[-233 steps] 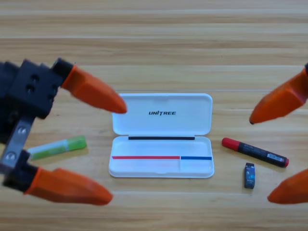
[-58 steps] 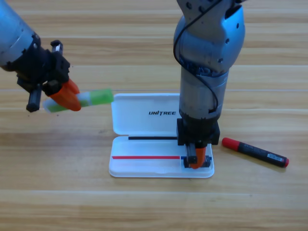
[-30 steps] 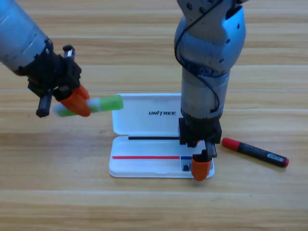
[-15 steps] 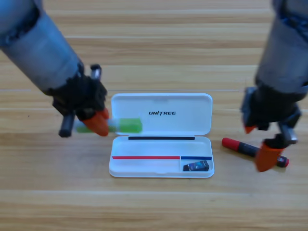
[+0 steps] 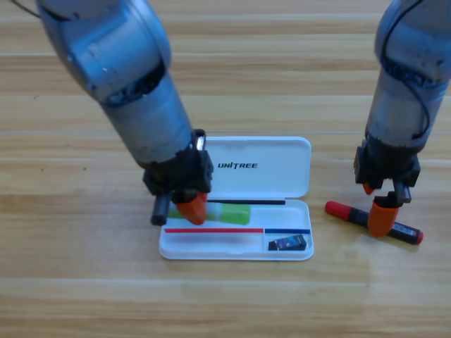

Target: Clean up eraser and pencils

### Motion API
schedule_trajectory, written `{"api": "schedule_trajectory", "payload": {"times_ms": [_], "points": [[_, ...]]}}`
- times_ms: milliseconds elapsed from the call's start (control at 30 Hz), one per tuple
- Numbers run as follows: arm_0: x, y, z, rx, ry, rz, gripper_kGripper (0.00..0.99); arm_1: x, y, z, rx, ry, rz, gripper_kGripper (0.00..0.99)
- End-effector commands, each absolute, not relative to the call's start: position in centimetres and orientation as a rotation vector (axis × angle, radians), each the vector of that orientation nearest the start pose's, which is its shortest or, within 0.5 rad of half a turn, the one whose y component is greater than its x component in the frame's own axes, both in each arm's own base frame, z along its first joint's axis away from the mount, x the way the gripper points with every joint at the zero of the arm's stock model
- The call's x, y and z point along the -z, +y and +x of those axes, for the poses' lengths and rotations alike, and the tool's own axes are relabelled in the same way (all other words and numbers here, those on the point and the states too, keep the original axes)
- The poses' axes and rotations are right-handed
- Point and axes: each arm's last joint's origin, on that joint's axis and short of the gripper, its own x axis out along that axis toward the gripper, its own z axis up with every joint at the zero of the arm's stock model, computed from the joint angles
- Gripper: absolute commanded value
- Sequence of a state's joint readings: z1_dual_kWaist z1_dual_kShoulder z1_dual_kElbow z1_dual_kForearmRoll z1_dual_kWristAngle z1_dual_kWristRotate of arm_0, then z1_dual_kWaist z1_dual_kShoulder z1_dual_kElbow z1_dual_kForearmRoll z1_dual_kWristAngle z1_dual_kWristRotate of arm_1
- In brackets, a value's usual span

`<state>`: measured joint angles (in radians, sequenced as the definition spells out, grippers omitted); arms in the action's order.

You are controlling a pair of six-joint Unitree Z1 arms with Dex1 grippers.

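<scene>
Green-ended pencil [image 5: 224, 212]: you are holding it in the left gripper [image 5: 190, 209], jaws closed on its pale end, with the bright green end sticking out to the gripper's right over the long compartment of the white case [image 5: 236, 250].
Its axis: it is lying nearly level, long axis running left to right along the case, green end pointing toward the right arm's side.
Doing this step well: you are best keeping that axis parallel to the case's long walls, lowering until the stick is resting on the floor of the compartment, and only then letting go; a tilted release could, in my judgement, leave one end riding on the rim.
Eraser [image 5: 289, 243]: it is lying in the small compartment, below and well to the right of the left gripper, apart from the pencil.
Red-and-black marker [image 5: 373, 222]: it is lying on the table [image 5: 84, 282] right of the case, slanting down to the right, red cap toward the case.
Right gripper [image 5: 380, 211]: it is pointing down right over the marker's middle; it is not gripping yet.
</scene>
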<state>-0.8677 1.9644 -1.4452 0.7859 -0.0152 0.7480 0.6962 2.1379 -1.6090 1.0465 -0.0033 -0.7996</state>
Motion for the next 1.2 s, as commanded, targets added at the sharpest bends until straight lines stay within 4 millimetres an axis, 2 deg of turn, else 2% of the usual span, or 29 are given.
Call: {"api": "schedule_trajectory", "payload": {"times_ms": [33,133,233,333,467,533,800,900,967,1200], "points": [[-21.5,-31.3,25.4,1.221,0.971,1.183,0.000,-16.9,25.4,32.9,-1.149,1.354,-1.162,0.667],[-21.2,-31.6,25.7,1.219,0.970,1.182,0.000,-16.1,25.5,33.1,-1.163,1.370,-1.157,0.471],[-21.0,-31.8,25.8,1.218,0.971,1.180,0.000,-15.6,25.5,33.0,-1.185,1.377,-1.145,0.189],[-20.9,-31.8,25.8,1.217,0.976,1.179,0.000,-15.4,25.6,33.1,-1.191,1.380,-1.140,0.009],[-20.8,-31.9,25.9,1.209,0.985,1.166,0.000,-15.6,25.5,33.0,-1.190,1.376,-1.140,0.000],[-20.8,-31.9,25.8,1.208,0.987,1.161,0.000,-16.4,25.4,32.8,-1.187,1.362,-1.139,0.000],[-21.2,-31.9,25.7,1.204,0.992,1.123,0.000,-23.2,23.8,30.5,-1.171,1.241,-1.123,0.000],[-21.2,-31.8,25.6,1.208,0.997,1.117,0.000,-25.0,23.7,29.5,-1.181,1.220,-1.126,0.000],[-21.0,-31.7,25.6,1.210,0.998,1.111,0.000,-25.6,23.7,29.0,-1.186,1.215,-1.129,0.000],[-21.0,-31.7,25.4,1.213,1.001,1.098,0.000,-25.5,24.2,28.4,-1.204,1.220,-1.143,0.000]]}}
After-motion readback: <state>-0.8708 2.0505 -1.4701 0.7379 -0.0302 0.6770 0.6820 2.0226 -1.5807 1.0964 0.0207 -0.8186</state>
